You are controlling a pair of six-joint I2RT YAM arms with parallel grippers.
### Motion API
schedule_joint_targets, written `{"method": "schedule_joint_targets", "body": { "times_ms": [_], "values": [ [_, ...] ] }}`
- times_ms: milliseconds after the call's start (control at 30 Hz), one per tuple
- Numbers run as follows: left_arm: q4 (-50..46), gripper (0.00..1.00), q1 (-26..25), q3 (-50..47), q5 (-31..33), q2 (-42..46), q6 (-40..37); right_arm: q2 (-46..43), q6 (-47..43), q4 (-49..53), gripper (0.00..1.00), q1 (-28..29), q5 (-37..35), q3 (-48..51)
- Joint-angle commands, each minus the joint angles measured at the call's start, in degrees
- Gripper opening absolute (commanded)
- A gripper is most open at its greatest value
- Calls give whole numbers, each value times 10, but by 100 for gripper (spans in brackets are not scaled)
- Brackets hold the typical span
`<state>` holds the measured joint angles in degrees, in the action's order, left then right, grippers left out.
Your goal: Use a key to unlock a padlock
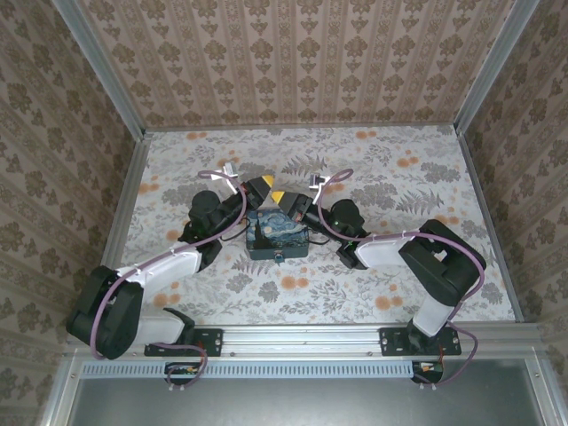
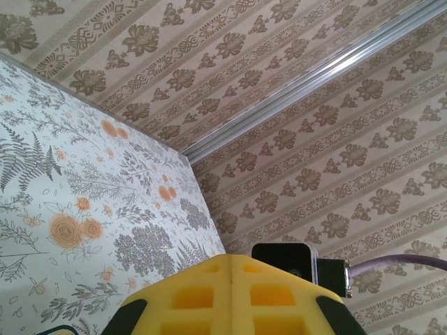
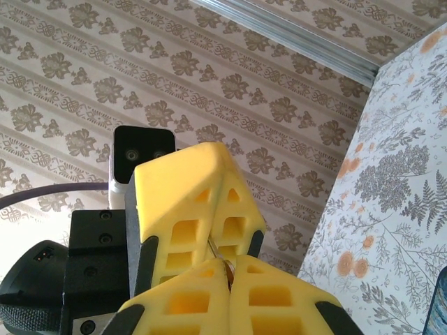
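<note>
Both grippers meet tip to tip above the far edge of the painted box (image 1: 278,232). In the right wrist view the key (image 3: 216,251), a thin metal sliver with a small round brownish head, runs from the seam of my left gripper (image 3: 223,174) down into the seam of my right gripper (image 3: 230,264). Both pairs of yellow fingers are pressed together on it. From above, the left gripper (image 1: 264,185) sits just left of the right gripper (image 1: 278,195). The left gripper (image 2: 230,257) shows a shut seam in its own view. The padlock hangs at the near edge of the box.
The dark-blue painted box stands at the middle of the flowered table (image 1: 399,177). Patterned walls (image 1: 293,62) close in the back and both sides. The left wrist's black camera housing (image 2: 286,259) sits just behind the left fingertips.
</note>
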<state>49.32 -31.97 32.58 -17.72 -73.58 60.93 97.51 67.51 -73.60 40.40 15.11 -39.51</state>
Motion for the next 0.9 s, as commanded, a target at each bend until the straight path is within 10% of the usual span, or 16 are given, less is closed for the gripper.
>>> {"method": "schedule_joint_targets", "body": {
  "times_ms": [0,167,300,433,700,867],
  "values": [
    [19,0,-5,-8,5,-6,9,0,-6,-30,0,-1,4,9],
    [14,0,-2,-14,11,-3,17,-9,-5,-30,0,-5,-3,26],
    [-35,57,8,-19,12,20,29,-23,7,-22,0,-18,-9,57],
    [-142,75,15,-23,-2,78,9,-41,11,13,0,-30,0,87],
    [-540,80,-17,13,-25,212,-147,-148,-44,241,0,-29,15,108],
    [-610,80,-93,-46,1,261,-158,-174,-65,341,0,-18,10,107]
  ]
}}
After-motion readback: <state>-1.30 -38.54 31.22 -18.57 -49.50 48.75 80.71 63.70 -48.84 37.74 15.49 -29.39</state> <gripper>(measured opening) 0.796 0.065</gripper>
